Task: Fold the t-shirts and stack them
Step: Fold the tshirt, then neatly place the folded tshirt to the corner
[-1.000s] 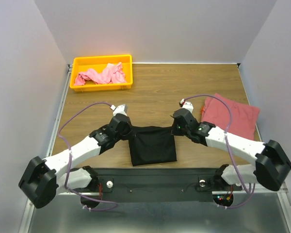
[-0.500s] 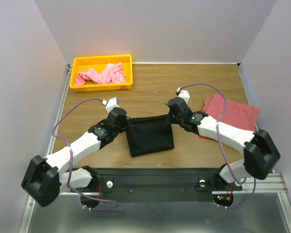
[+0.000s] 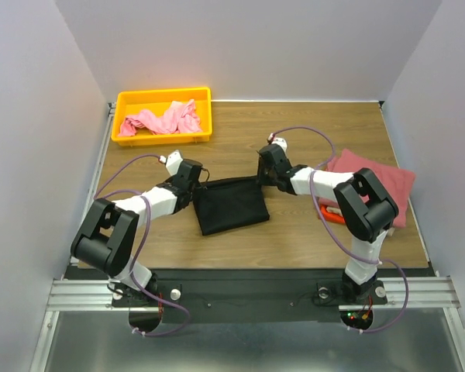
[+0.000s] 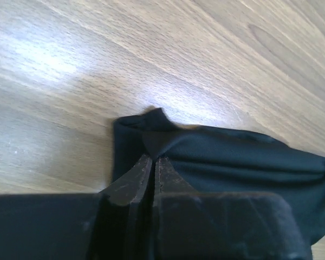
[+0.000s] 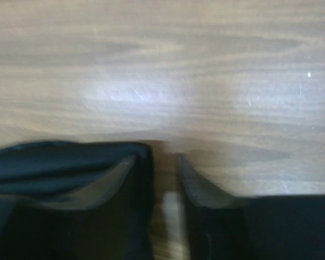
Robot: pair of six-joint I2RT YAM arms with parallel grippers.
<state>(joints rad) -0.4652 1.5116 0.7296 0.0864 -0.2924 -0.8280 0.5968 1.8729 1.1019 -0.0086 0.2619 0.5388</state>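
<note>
The black t-shirt (image 3: 229,206) lies folded on the table between my two arms. At its far left corner my left gripper (image 3: 195,186) is shut, and in the left wrist view the fingertips pinch a pointed fold of the black cloth (image 4: 233,160) in the left gripper (image 4: 153,157). My right gripper (image 3: 261,180) sits at the far right corner. Its jaws stand apart in the right wrist view, with bare wood between them at the right gripper (image 5: 163,157) and the black cloth (image 5: 43,162) just left of the left finger. A rose-red t-shirt (image 3: 376,184) lies folded at the right, an orange one (image 3: 331,213) peeking out beneath it.
A yellow bin (image 3: 204,116) at the back left holds a crumpled light pink t-shirt (image 3: 161,120). The wooden table (image 3: 310,132) is walled on three sides. The right arm's elbow hangs over the rose-red pile.
Both grippers carried the black shirt's far edge away from the bases, and the shirt slid with them. The right gripper's jaws have parted and let the cloth go.
</note>
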